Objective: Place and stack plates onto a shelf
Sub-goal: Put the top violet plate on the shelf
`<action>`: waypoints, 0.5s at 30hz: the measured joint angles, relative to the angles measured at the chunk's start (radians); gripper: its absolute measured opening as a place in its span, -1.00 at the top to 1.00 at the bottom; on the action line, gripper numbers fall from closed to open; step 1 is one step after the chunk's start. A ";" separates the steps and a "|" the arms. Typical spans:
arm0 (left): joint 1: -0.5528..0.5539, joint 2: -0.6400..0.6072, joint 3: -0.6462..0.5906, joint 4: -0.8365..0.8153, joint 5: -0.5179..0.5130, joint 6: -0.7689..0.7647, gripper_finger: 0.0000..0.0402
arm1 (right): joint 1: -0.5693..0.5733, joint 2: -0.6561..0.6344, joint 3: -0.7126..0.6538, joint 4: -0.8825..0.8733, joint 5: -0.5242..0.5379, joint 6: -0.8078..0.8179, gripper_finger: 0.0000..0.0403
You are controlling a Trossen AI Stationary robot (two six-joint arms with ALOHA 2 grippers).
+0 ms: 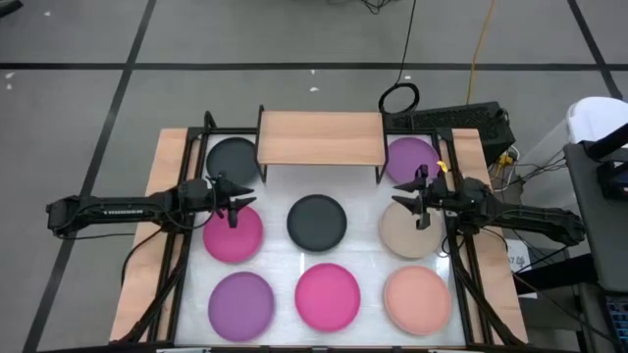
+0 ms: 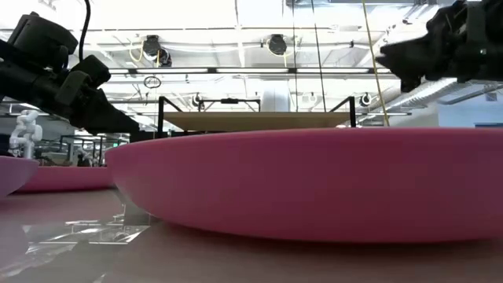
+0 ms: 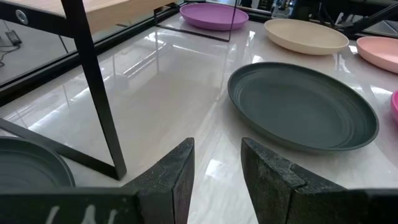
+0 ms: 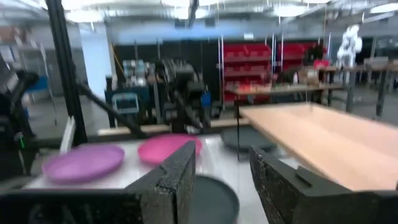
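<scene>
Wooden shelf (image 1: 320, 137) bare, apparently; both arms' fingers (image 3: 177, 171) spread, empty, among plates (image 1: 316, 221).

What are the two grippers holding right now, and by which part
Nothing is held. The left gripper hangs open above the table with only air between its fingers, and the right gripper is open and empty too. All plates lie on the table.
</scene>
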State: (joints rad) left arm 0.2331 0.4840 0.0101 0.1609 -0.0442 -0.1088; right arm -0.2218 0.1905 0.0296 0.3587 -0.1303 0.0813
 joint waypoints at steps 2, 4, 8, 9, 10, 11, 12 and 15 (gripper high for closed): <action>0.000 0.000 0.000 0.000 0.000 0.000 0.32 | 0.000 0.000 0.001 0.032 0.000 -0.001 0.34; 0.000 0.000 0.000 0.000 0.000 0.000 0.32 | 0.000 0.000 0.014 0.030 0.000 -0.028 0.34; 0.000 0.000 0.000 0.000 0.000 0.000 0.32 | 0.000 0.018 0.054 -0.017 0.011 -0.079 0.34; 0.000 0.000 0.000 0.000 0.000 0.000 0.32 | 0.000 0.027 0.071 -0.014 0.027 -0.093 0.34; 0.000 0.000 0.000 0.000 0.000 0.000 0.32 | 0.000 0.034 0.086 -0.018 0.043 -0.105 0.34; 0.000 0.000 0.000 0.000 0.000 0.000 0.32 | 0.000 0.044 0.103 -0.037 0.067 -0.118 0.34; 0.000 0.000 0.000 0.000 0.000 0.000 0.32 | 0.000 0.058 0.120 -0.058 0.088 -0.129 0.34; 0.000 0.000 0.000 0.000 0.000 0.000 0.32 | -0.001 0.109 0.162 -0.142 0.134 -0.153 0.34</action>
State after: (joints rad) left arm 0.2333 0.4839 0.0101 0.1608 -0.0444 -0.1085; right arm -0.2226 0.2991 0.1917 0.2171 0.0035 -0.0717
